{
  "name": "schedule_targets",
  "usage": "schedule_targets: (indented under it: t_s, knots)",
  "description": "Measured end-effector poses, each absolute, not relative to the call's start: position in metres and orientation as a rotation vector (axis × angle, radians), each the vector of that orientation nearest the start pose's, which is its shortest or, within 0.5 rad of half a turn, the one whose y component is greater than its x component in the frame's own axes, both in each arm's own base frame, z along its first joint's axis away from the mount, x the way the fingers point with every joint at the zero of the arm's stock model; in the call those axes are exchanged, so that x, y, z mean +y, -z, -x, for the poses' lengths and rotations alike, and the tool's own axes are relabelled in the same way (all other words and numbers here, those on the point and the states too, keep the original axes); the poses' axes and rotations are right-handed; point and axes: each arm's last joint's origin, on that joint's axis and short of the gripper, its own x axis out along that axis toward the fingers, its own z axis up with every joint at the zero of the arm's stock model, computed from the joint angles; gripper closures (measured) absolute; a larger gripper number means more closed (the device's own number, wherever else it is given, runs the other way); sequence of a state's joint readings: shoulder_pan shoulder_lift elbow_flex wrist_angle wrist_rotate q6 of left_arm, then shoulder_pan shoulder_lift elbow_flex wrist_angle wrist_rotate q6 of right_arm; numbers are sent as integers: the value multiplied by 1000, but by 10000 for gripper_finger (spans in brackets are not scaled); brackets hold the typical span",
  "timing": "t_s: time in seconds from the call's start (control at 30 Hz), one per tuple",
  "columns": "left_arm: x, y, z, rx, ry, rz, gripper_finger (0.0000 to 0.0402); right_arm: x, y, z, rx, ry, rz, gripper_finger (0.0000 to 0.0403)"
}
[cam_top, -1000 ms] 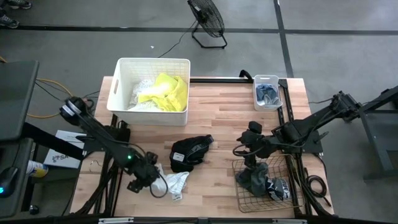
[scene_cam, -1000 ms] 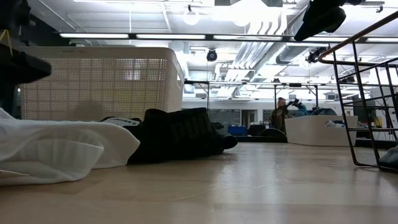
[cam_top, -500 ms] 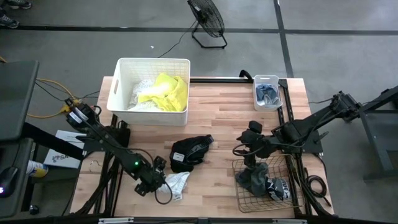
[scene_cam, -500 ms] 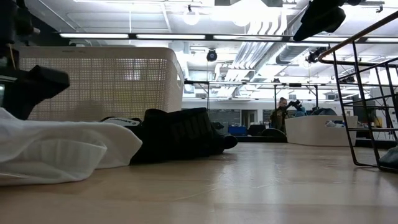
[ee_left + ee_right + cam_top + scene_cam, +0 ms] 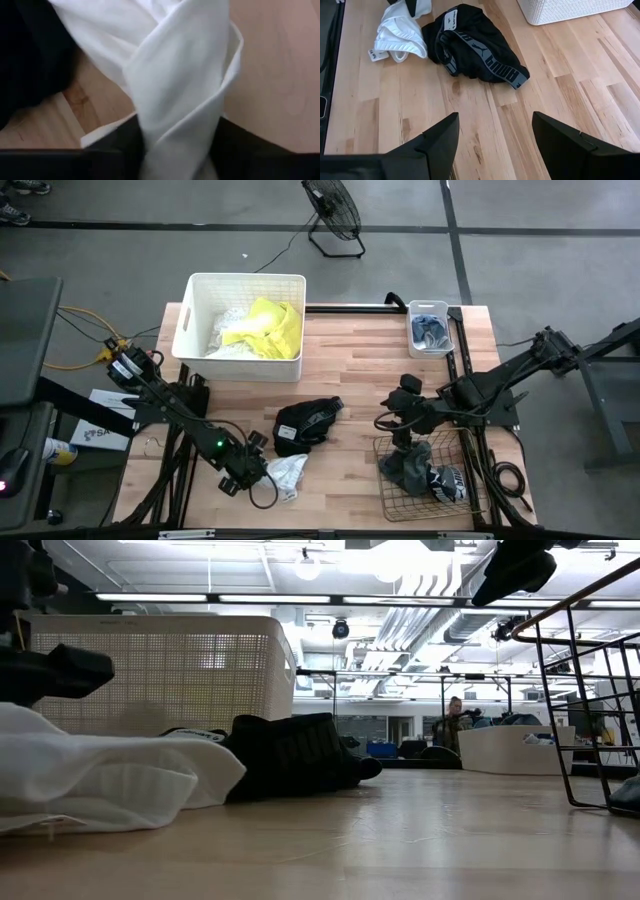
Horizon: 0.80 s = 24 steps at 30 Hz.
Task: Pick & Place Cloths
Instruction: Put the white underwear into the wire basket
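A small white cloth [image 5: 284,477] lies crumpled on the table near its front edge, with my left gripper [image 5: 256,464] at its left end and closing on it. A black cloth with white print [image 5: 305,423] lies just beyond it. In the right wrist view both cloths, the white [image 5: 400,31] and the black [image 5: 475,47], show flat on the wood. My right gripper [image 5: 388,422] hangs open above the table by the brown wire basket [image 5: 470,480], holding nothing. A neon yellow cloth [image 5: 270,325] and a white one lie in the white tub [image 5: 195,315]. My left gripper has a bunched fold of the white cloth [image 5: 175,145] between its two fingers [image 5: 120,147]; how many layers, I cannot tell. The fingers come in low from the table's left. The rest of the cloth [image 5: 100,780] lies slack on the table.
A small white bin [image 5: 431,328] with grey-blue socks stands at the far right. The wire basket holds dark cloths [image 5: 415,465]. The tub wall [image 5: 160,670] rises behind the cloths. Bare wood lies between the black cloth and the basket. A person stands far off in the room.
My left gripper has gone toward the table's right edge, up to the white cloth. The cloth's left part has bunched up and risen a little beside the gripper; the rest of it has stayed on the table.
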State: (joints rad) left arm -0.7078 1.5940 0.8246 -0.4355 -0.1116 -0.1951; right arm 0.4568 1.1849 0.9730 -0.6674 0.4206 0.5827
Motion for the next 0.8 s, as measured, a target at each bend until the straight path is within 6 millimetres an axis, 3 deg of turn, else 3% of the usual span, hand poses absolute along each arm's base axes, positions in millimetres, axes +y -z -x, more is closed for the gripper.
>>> schedule_targets:
  t_s: [0.23,0.5,0.8]
  knots:
    - [-179,-150,-213,1187,383,-224,381,92,-283,-214,769,195,-178,160]
    - [-182,-157,-215,1227,378,-187,382,92,-283,-214,768,195,-178,160]
    - [-194,-198,-225,1285,439,-160,382,92,-283,-214,769,195,-179,160]
